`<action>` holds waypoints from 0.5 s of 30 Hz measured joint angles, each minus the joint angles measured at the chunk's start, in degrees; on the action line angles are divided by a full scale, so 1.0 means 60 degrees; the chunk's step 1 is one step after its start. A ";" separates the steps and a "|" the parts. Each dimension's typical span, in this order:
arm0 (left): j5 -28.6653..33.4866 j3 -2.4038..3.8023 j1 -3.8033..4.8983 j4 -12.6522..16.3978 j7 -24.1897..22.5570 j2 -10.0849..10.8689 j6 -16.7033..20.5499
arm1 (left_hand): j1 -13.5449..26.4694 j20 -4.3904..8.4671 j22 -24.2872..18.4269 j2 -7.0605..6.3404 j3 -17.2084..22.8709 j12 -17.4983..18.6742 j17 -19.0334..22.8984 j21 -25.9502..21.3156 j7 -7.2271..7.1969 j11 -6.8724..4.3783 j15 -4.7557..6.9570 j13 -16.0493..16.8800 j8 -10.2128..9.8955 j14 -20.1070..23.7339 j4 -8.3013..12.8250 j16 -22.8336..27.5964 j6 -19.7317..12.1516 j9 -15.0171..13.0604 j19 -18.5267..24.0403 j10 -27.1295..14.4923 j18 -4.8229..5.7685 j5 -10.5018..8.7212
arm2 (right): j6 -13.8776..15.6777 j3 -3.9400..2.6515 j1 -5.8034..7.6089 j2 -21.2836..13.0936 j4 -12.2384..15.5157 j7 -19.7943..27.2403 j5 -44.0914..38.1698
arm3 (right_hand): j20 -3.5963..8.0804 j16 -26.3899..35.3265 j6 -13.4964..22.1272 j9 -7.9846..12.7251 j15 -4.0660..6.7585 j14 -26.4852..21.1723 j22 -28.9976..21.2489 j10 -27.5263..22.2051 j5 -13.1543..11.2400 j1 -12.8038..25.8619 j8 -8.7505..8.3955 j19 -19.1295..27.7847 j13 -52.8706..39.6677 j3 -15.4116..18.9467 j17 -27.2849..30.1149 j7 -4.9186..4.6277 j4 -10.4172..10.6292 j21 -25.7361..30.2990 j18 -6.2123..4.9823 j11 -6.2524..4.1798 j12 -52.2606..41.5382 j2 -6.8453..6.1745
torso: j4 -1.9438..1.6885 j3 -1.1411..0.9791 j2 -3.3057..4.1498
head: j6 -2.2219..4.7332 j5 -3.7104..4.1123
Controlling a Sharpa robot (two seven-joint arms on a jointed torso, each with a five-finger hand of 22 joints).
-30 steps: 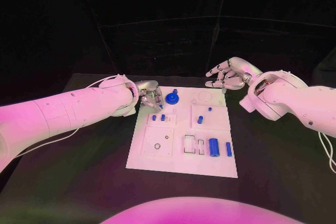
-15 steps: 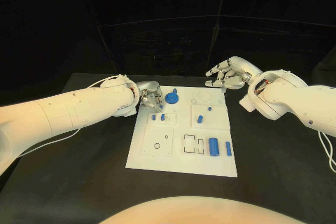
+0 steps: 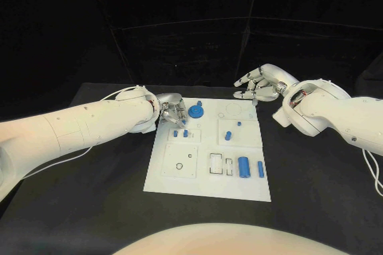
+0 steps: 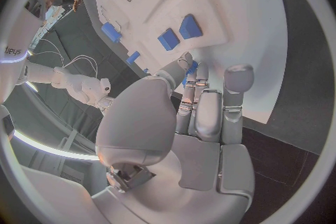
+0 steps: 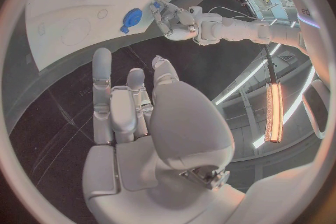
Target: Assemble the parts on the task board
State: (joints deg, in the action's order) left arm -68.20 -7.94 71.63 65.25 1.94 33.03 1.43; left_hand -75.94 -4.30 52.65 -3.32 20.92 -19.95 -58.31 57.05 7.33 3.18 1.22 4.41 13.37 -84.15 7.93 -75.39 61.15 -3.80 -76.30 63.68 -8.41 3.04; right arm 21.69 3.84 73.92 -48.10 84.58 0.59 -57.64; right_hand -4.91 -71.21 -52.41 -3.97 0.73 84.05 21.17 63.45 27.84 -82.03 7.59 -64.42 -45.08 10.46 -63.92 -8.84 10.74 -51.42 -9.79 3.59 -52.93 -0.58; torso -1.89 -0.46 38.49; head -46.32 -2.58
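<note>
The white task board (image 3: 188, 183) lies in the middle of the black table. My left hand (image 3: 171, 112) hovers at the board's far left corner, just left of a round blue knob (image 3: 197, 110). Its thumb and fingers (image 4: 199, 81) are drawn together on a small blue part (image 4: 190, 69), which is mostly hidden. The same blue part (image 5: 157, 5) appears at that hand's tips in the right wrist view. Two short blue pegs (image 3: 180, 134) stand close by. My right hand (image 3: 259, 84) hangs over the table beyond the board's far right corner, fingers (image 5: 105, 89) apart and holding nothing.
Further blue parts sit on the board: a peg (image 3: 228, 136), a tiny one (image 3: 238, 123), a thick cylinder (image 3: 243, 167) and a thin bar (image 3: 260, 168). Black-outlined slots (image 3: 216, 163) and a square plate with a ring (image 3: 180, 161) occupy the near half.
</note>
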 measured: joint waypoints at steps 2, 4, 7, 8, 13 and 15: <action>0.0000 -0.0001 -0.0004 -0.0005 0.0016 -0.0001 -0.0020 | -0.0002 0.0000 0.0003 0.0002 0.0009 0.0044 0.0021 0.0000 0.0052 0.0000 0.0000 -0.0024 -0.0087 0.0000 0.0009 0.0000 -0.0103 0.0021 0.0000 0.0000 0.0000 0.0000 | 0.0000 0.0000 0.0000 -0.0003 0.0000 -0.0002 0.0000 | 0.0000 0.0034 0.0027 0.0000 0.0000 0.0000 0.0000 0.0000 0.0000 0.0000 0.0000 0.0000 0.0029 0.0025 0.0000 0.0027 0.0024 0.0000 -0.0001 0.0000 0.0013 0.0000 | 0.0000 0.0000 0.0000 | 0.0005 0.0001; 0.0000 -0.0004 -0.0008 -0.0011 0.0031 -0.0002 -0.0045 | 0.0035 0.0000 0.0014 -0.0035 0.0035 0.0073 0.0036 0.0000 0.0072 0.0022 0.0000 -0.0039 -0.0155 0.0000 0.0035 0.0000 -0.0180 0.0026 0.0000 -0.0022 -0.0001 0.0000 | 0.0000 0.0000 0.0000 -0.0006 0.0000 -0.0004 0.0000 | 0.0000 0.0034 0.0027 0.0000 0.0000 0.0000 0.0000 0.0000 0.0000 0.0000 0.0000 0.0000 0.0040 0.0025 0.0000 0.0027 0.0025 0.0000 -0.0001 0.0000 0.0033 0.0000 | 0.0000 0.0000 -0.0003 | 0.0009 0.0001; 0.0000 -0.0007 -0.0012 -0.0014 0.0053 -0.0001 -0.0071 | 0.0064 0.0000 0.0021 -0.0064 0.0060 0.0160 0.0069 0.0000 0.0088 0.0078 0.0000 -0.0071 -0.0279 0.0000 0.0060 0.0000 -0.0341 0.0030 0.0000 -0.0079 0.0000 0.0000 | -0.0003 0.0000 0.0000 -0.0009 0.0000 -0.0011 0.0000 | 0.0000 0.0039 0.0028 0.0000 0.0000 0.0000 -0.0009 -0.0077 0.0000 -0.0059 0.0000 0.0000 0.0181 0.0025 0.0021 0.0027 0.0025 0.0000 -0.0001 -0.0003 0.0166 -0.0001 | 0.0000 0.0000 -0.0005 | 0.0016 0.0002; 0.0000 -0.0008 -0.0016 -0.0015 0.0060 -0.0001 -0.0077 | 0.0086 0.0000 0.0025 -0.0086 0.0075 0.0219 0.0080 0.0000 0.0093 0.0104 0.0000 -0.0080 -0.0353 0.0000 0.0075 0.0000 -0.0440 0.0039 0.0000 -0.0105 0.0000 0.0000 | -0.0005 0.0000 0.0000 -0.0010 0.0000 -0.0014 0.0000 | -0.0005 0.0092 0.0030 0.0000 0.0000 0.0000 -0.0021 -0.0251 0.0000 -0.0094 0.0000 -0.0004 0.0386 0.0020 0.0042 0.0029 0.0029 0.0010 -0.0001 -0.0002 0.0356 -0.0009 | 0.0000 0.0000 -0.0005 | 0.0017 0.0002; 0.0000 -0.0009 -0.0018 -0.0013 0.0075 0.0013 -0.0078 | 0.0147 -0.0033 0.0050 -0.0147 0.0124 0.0379 0.0142 0.0000 0.0117 0.0156 -0.0035 -0.0107 -0.0710 0.0035 0.0124 0.0000 -0.0914 0.0045 0.0034 -0.0157 0.0000 0.0000 | -0.0026 0.0000 0.0000 -0.0017 -0.0012 -0.0050 -0.0002 | 0.0002 0.0244 0.0071 0.0000 0.0000 0.0000 -0.0079 -0.0582 0.0000 -0.0280 0.0000 -0.0069 0.1120 -0.0036 0.0133 0.0000 0.0151 0.0142 0.0000 -0.0002 0.1111 -0.0026 | 0.0000 0.0002 -0.0005 | 0.0019 0.0011; 0.0001 -0.0009 -0.0018 -0.0010 0.0076 0.0022 -0.0068 | 0.0194 -0.0036 0.0046 -0.0194 0.0128 0.0481 0.0184 0.0000 0.0109 0.0159 -0.0035 -0.0119 -0.0824 0.0034 0.0128 0.0000 -0.1072 0.0045 0.0036 -0.0296 -0.0001 0.0000 | -0.0053 0.0000 0.0000 -0.0022 -0.0023 -0.0084 -0.0021 | 0.0002 0.0454 0.0079 0.0000 0.0000 0.0000 -0.0121 -0.0703 -0.0039 -0.0446 0.0042 -0.0069 0.1641 -0.0089 0.0325 0.0008 0.0232 0.0210 0.0000 0.0014 0.1712 -0.0039 | 0.0000 0.0004 -0.0005 | 0.0019 0.0016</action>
State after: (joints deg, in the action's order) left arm -68.19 -7.99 71.52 65.19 2.40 33.16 1.02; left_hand -74.78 -4.52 52.92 -4.48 21.69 -17.07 -57.21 57.04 7.99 4.13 1.01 3.70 8.43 -83.95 8.70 -75.39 54.72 -3.53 -76.08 61.90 -8.41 3.05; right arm 21.38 3.84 73.92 -48.23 84.44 0.09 -57.76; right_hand -4.90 -68.49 -51.94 -3.97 0.73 84.05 20.45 59.23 27.61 -84.71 7.84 -64.84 -35.24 9.92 -61.97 -8.79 12.13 -50.16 -9.79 3.67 -42.66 -0.82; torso -1.89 -0.44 38.46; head -46.21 -2.48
